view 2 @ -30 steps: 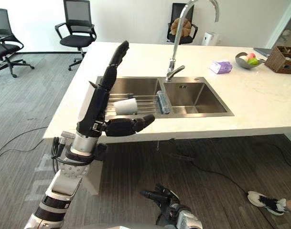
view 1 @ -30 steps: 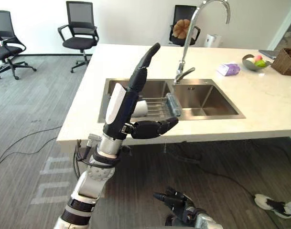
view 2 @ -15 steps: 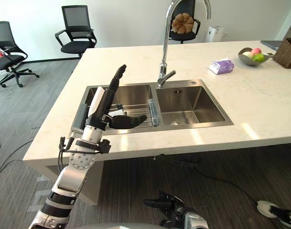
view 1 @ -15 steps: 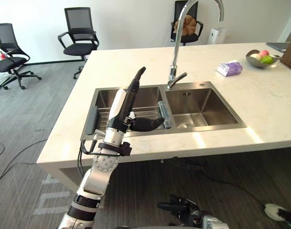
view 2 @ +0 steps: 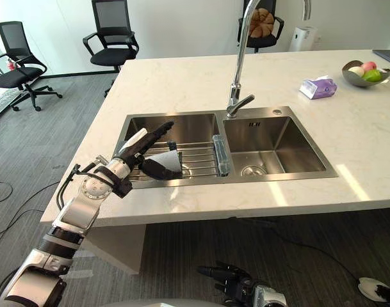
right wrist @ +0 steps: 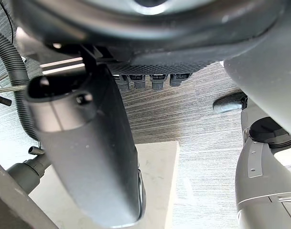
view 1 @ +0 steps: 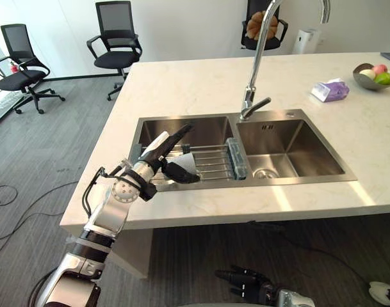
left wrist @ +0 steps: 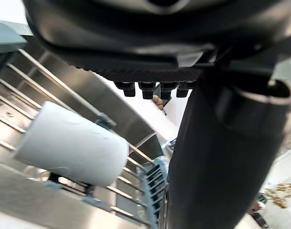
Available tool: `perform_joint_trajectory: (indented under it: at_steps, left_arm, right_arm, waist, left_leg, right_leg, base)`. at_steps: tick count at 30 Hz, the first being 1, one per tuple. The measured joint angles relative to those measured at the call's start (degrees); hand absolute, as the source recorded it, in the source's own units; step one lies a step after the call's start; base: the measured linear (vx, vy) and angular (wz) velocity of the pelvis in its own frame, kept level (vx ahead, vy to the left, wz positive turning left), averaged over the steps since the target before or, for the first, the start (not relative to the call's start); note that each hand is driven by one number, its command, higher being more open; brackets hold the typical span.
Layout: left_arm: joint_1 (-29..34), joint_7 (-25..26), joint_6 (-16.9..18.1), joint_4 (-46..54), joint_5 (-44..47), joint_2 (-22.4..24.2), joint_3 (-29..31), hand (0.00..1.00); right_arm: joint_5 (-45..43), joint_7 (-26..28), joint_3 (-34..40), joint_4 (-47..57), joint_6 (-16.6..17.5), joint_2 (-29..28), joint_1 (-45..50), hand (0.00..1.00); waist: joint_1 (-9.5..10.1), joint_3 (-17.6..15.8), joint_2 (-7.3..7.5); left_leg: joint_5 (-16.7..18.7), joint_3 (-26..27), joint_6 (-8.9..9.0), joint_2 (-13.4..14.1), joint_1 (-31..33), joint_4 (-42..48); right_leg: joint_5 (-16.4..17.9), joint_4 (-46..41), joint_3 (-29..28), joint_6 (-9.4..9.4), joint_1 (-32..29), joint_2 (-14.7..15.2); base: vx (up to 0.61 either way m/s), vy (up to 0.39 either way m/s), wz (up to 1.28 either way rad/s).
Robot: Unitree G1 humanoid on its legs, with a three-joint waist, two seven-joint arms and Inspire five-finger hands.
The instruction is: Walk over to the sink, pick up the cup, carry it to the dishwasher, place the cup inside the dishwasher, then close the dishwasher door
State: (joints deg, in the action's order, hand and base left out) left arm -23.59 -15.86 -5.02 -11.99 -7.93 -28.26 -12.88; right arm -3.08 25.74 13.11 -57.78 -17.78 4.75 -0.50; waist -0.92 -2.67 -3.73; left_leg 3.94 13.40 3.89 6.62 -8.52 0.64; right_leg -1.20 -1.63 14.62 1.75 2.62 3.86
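One cup [left wrist: 71,143] sideways on rack [view 1: 212,167]; L robot hand [view 1: 156,153] spread by it. Step: pickup. Next: close fingers.

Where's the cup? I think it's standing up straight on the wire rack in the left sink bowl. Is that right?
Not quite. The white cup is lying on its side, not standing up; the left wrist view shows it. It is on the wire rack in the left sink bowl.

office kitchen — sink [view 1: 291,150] island, swivel chairs [view 1: 115,33]
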Motion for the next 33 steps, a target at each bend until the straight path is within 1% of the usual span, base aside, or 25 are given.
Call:
perform_joint_trajectory:
  at_steps: [2,4,6,10,12,18,21,26,27,29,33]
  left_arm:
    - [-0.74,-0.69,-1.12,-2.57,-0.02,-1.12,-0.01,1.0]
    - [-1.28,-0.73,-1.65,-4.56,0.0,-1.27,-0.08,1.0]
    - [-3.3,-0.7,-2.79,-9.16,0.02,-1.59,-0.62,1.0]
    - [-6.14,-0.35,-3.39,-13.44,0.15,-2.47,-1.18,1.0]
    - [-7.09,-0.06,-3.48,-13.56,0.15,-3.03,-1.19,1.0]
    - [-11.48,1.06,-3.86,-18.34,0.17,-3.03,-1.67,1.0]
    - [-12.23,1.5,-3.92,-19.7,0.01,-2.85,-1.69,1.0]
    - [-12.26,1.6,-4.53,-22.22,-0.62,-2.19,-2.33,1.0]
    - [-12.27,1.59,-5.12,-23.53,-1.87,-1.82,-2.36,1.0]
    - [-12.27,1.54,-5.15,-24.87,-4.03,-1.6,-2.36,1.0]
    - [-13.06,0.29,-5.95,-25.27,-8.05,-1.68,-2.32,1.0]
  right_arm:
    - [-0.05,0.0,-0.04,-0.01,-0.09,0.0,-0.02,1.0]
    - [-0.16,-0.01,-0.09,-0.07,-0.1,0.05,-0.01,1.0]
    - [-0.23,-0.01,-0.27,-0.07,-0.1,0.08,-0.02,1.0]
    - [-0.3,-0.02,-1.61,0.06,-0.07,0.19,-0.12,1.0]
    - [-1.69,-0.11,-2.32,0.08,-0.01,0.18,-0.34,1.0]
    - [-2.38,-0.08,-2.31,0.14,0.41,-0.13,-0.5,1.0]
    - [-2.37,0.0,-2.32,0.2,0.74,-0.24,-0.5,1.0]
    - [-2.4,0.07,-2.3,0.7,1.17,-0.51,-0.5,1.0]
    - [-2.4,0.17,-2.27,0.73,1.31,-0.52,-0.48,1.0]
    - [-2.4,0.46,-2.23,0.87,1.75,-0.63,-0.46,1.0]
    - [-2.38,0.95,-2.11,0.95,2.04,-0.62,-0.45,1.0]
  waist:
    - [-0.08,-0.01,0.01]
    - [-0.15,0.0,0.02]
    - [-0.22,-0.02,0.06]
    - [-0.56,-0.15,0.37]
    - [-1.62,-0.38,0.8]
    - [-2.99,-0.5,1.25]
    - [-3.41,-0.59,1.39]
    - [-4.77,-0.82,1.74]
    - [-4.96,-0.84,1.76]
    - [-5.44,-0.99,1.97]
    - [-5.65,-1.33,2.31]
  left_leg:
    - [-0.35,0.01,0.15,0.1,-0.48,-0.72]
    - [-0.37,0.03,0.19,0.16,-0.73,-0.81]
    - [-0.54,0.38,0.27,0.17,-1.1,-1.23]
    - [-0.65,1.25,0.3,0.1,-1.87,-1.83]
    - [-0.65,1.48,0.3,0.01,-2.07,-2.04]
    - [-0.62,2.82,0.35,-0.03,-2.98,-2.77]
    - [-0.46,3.56,0.53,-0.01,-3.55,-2.85]
    - [-0.18,4.31,0.65,0.08,-3.94,-2.85]
    - [-0.03,4.78,0.71,0.16,-4.14,-2.83]
    - [0.05,5.11,0.79,0.29,-4.23,-2.82]
    - [0.36,6.17,1.15,0.65,-4.64,-2.77]
  right_leg:
    - [-0.02,0.0,-0.03,-0.03,0.12,-0.24]
    - [-0.02,-0.01,-0.07,-0.03,0.31,-0.32]
    - [-0.17,-0.03,-0.45,-0.09,0.31,-0.43]
    - [-0.38,-0.02,-1.37,-0.08,0.29,-0.54]
    - [-0.41,-0.01,-1.63,-0.05,0.27,-0.53]
    - [-0.45,0.12,-2.76,0.0,0.22,-0.76]
    - [-0.45,0.13,-3.67,0.0,0.21,-0.91]
    - [-0.51,0.12,-4.48,0.07,0.13,-1.11]
    - [-0.54,0.13,-4.93,0.08,0.09,-1.27]
    - [-0.55,0.13,-5.17,0.08,0.03,-1.42]
    - [-0.55,0.18,-6.03,0.08,0.0,-1.93]
  base:
    - [-0.03,-0.021,-0.01]
    - [0.0,0.0,0.0]
    - [-0.04,-0.008,-0.07]
    - [-0.03,0.004,-0.12]
    - [0.0,0.006,-0.07]
    - [0.01,0.006,-0.11]
    - [0.0,0.001,-0.14]
    - [-0.02,-0.006,-0.09]
    - [-0.01,-0.003,-0.16]
    - [-0.03,-0.017,-0.11]
    - [-0.01,-0.019,-0.11]
